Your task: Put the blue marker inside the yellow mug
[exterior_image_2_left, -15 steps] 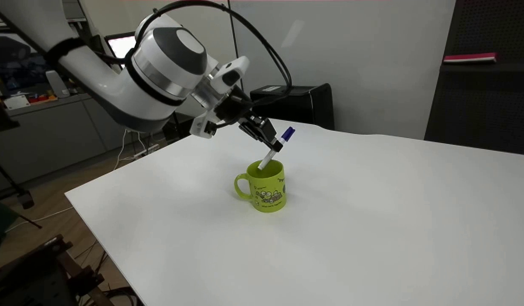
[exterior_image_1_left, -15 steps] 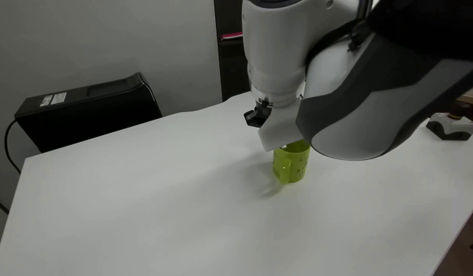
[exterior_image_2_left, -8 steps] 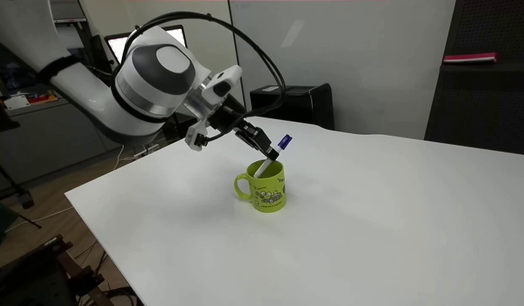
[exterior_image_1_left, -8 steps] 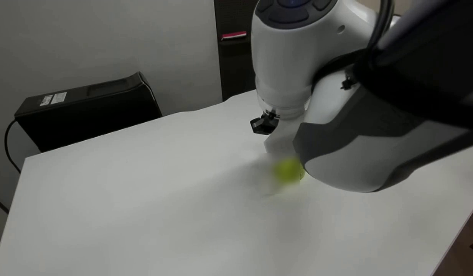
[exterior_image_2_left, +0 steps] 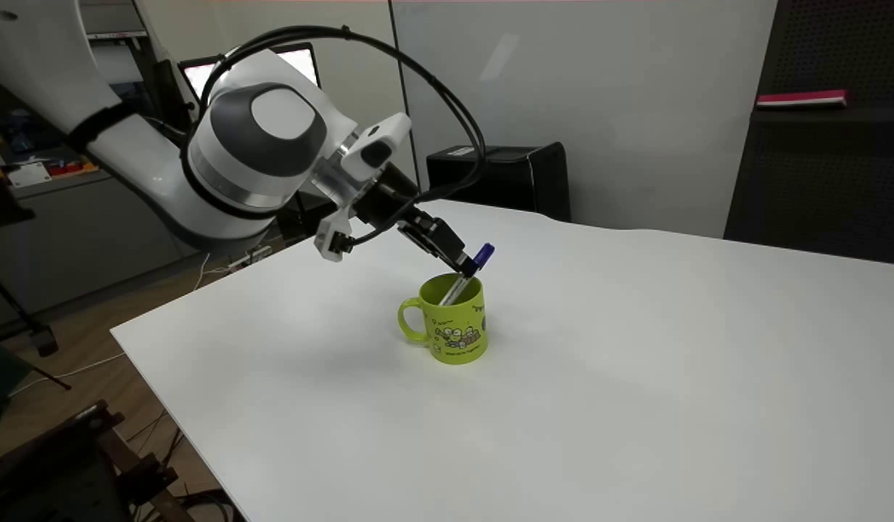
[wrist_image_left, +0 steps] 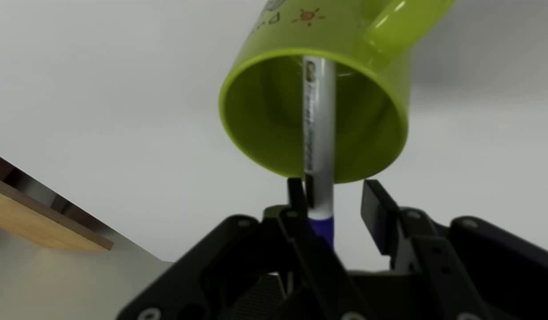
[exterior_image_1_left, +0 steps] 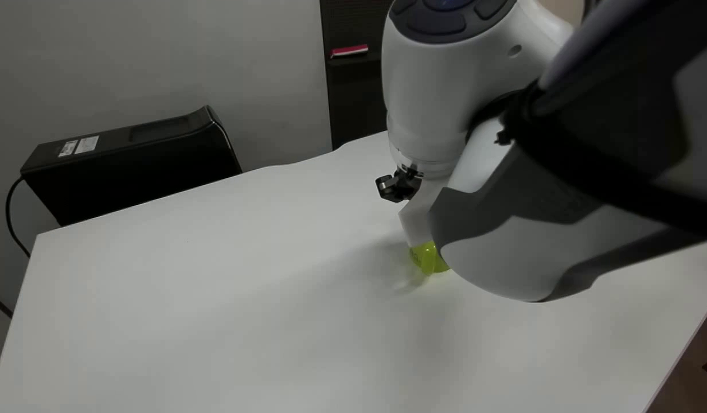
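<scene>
Tabletop (exterior_image_2_left: 671, 406), white, stretches through both exterior views, with the robot arm (exterior_image_2_left: 269, 130) reaching over it. The yellow mug (exterior_image_2_left: 455, 341) stands upright there; in an exterior view the arm hides its rim and leaves the handle (exterior_image_1_left: 428, 262) and lower wall, while the wrist view looks into its mouth and shows a red sun (wrist_image_left: 307, 16) on its side. Close by the rim, the gripper (wrist_image_left: 334, 195) has its fingers apart. Between them runs the blue marker (wrist_image_left: 319, 124), overlapped by one finger, a gap to the other; I cannot tell whether the nearer one touches it. It leans in the mug, white end down inside, blue end (exterior_image_2_left: 483, 255) slanting up and out past the rim, away from the handle. Its slim white barrel carries dark lettering, blurred, that shows as print only in the wrist view.
</scene>
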Tool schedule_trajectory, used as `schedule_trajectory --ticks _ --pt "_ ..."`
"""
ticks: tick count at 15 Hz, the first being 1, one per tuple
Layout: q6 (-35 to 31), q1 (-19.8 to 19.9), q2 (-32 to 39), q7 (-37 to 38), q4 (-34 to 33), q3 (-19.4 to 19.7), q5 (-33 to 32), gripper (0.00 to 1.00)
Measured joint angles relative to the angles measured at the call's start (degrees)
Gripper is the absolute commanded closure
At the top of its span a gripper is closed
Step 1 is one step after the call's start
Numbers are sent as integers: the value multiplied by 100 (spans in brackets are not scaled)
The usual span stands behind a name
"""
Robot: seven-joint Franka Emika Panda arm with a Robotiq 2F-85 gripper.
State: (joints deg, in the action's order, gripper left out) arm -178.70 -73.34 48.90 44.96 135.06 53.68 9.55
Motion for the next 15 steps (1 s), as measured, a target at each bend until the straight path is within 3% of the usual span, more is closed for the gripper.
schedule_trajectory --ticks 4,10,15 --pt "43 10 11 -248 -1 6 142 2" --pt "95 243 -75 -942 -149 167 166 0" --pt "373 1114 -740 -2304 -497 -87 -49 0"
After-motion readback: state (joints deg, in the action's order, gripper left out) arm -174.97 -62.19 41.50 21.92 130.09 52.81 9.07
